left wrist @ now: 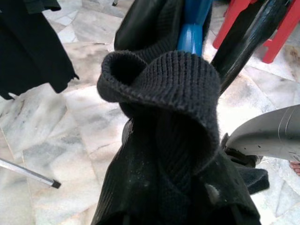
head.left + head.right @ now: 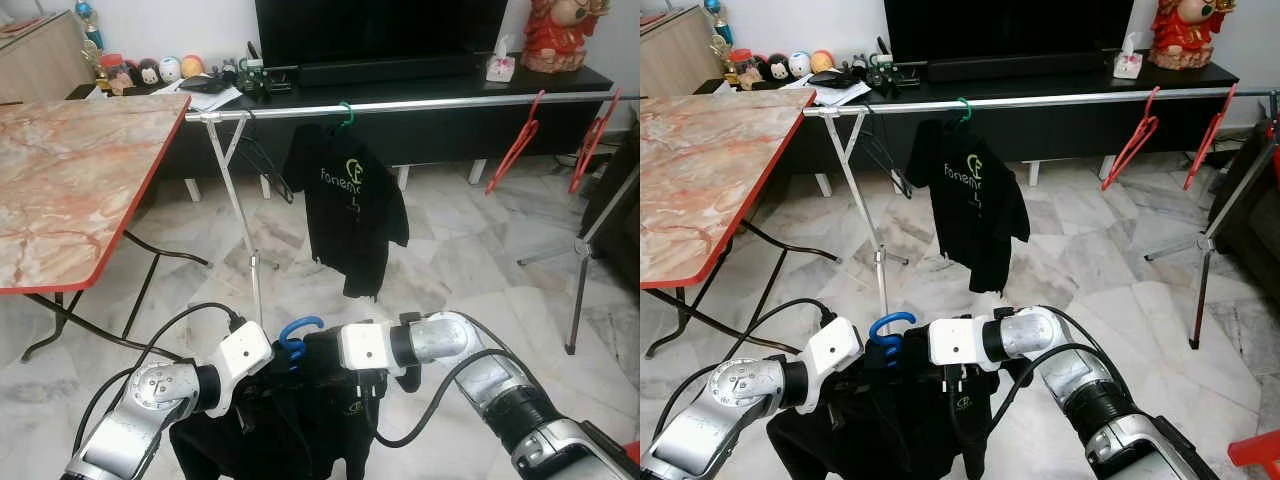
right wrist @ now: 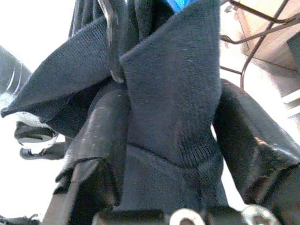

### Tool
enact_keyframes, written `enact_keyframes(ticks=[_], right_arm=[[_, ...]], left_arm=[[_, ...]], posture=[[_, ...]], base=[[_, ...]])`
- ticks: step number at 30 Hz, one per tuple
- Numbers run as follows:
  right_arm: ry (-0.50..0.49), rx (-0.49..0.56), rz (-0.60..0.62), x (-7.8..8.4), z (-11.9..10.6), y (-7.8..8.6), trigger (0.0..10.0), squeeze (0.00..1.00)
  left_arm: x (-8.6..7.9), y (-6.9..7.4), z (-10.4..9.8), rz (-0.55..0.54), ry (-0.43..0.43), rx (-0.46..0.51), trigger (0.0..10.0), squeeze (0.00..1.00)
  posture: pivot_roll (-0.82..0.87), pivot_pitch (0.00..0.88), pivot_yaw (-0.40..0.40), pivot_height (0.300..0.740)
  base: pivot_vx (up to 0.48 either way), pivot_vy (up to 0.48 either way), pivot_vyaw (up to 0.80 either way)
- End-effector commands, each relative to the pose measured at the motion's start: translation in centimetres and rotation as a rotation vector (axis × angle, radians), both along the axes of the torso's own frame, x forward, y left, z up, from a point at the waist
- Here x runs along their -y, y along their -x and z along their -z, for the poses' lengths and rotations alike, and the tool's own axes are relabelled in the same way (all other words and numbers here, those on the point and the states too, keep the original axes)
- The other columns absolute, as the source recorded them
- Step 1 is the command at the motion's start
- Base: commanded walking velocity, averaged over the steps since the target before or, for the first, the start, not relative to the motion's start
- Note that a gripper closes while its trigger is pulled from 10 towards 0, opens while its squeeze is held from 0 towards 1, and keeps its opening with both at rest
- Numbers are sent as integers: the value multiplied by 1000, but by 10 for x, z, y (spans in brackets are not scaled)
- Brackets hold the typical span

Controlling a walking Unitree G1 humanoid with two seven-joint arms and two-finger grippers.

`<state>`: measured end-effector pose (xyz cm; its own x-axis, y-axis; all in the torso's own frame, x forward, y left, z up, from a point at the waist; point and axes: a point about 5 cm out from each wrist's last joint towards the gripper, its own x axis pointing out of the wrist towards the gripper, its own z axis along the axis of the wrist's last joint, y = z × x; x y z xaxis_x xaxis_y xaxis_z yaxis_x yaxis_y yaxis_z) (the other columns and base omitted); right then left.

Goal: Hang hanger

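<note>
Carrying the black shirt (image 2: 300,420) on its blue hanger (image 2: 297,335) low before the rail (image 2: 420,104), only the left gripper is closed on the collar: the left gripper (image 1: 164,154) fingers pinch fabric and the right gripper (image 3: 171,136) fingers stand open around it. The hook should be kept upright, lifted above the rail, then lowered beside the hung shirt (image 2: 352,205).

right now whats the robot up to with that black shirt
The robot holds a black shirt on a blue hanger with its left gripper, low in front of it. The right gripper has its fingers open on either side of the shirt's fabric; the left gripper is buried in the fabric on the other side. Ahead stands the clothes rail, where another black shirt already hangs on a green hanger and two red hangers hang unused. The held shirt is not yet hung.
</note>
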<state>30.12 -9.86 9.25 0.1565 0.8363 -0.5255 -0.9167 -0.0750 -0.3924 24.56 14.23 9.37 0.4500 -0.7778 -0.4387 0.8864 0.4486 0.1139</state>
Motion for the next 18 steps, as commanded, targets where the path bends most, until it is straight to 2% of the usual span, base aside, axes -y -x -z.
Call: enact_keyframes(ticks=[1, 8, 12, 16, 18], right_arm=[[9, 31, -3, 0, -7, -6, 10000, 1000], [40, 35, 32, 11, -7, -11, 10000, 1000], [40, 36, 32, 11, -7, -11, 10000, 1000], [31, 77, 143, 26, -13, -23, 10000, 1000], [31, 81, 156, 28, -13, -24, 10000, 1000]], left_arm=[[-7, -2, -8, -21, 3, 30, 0, 0], [-12, 2, -6, -26, -11, 21, 0, 0], [-12, 3, -6, -26, -11, 21, 0, 0], [-25, 5, 0, -109, -31, 24, 0, 0], [-26, 5, 1, -117, -31, 24, 0, 0]], posture=[[-113, 0, 66, 740], [-110, 0, 64, 740], [-110, 0, 64, 740], [-108, 0, 64, 740], [-108, 0, 65, 740]], base=[[0, 0, 0], [0, 0, 0], [0, 0, 0], [0, 0, 0], [0, 0, 0]])
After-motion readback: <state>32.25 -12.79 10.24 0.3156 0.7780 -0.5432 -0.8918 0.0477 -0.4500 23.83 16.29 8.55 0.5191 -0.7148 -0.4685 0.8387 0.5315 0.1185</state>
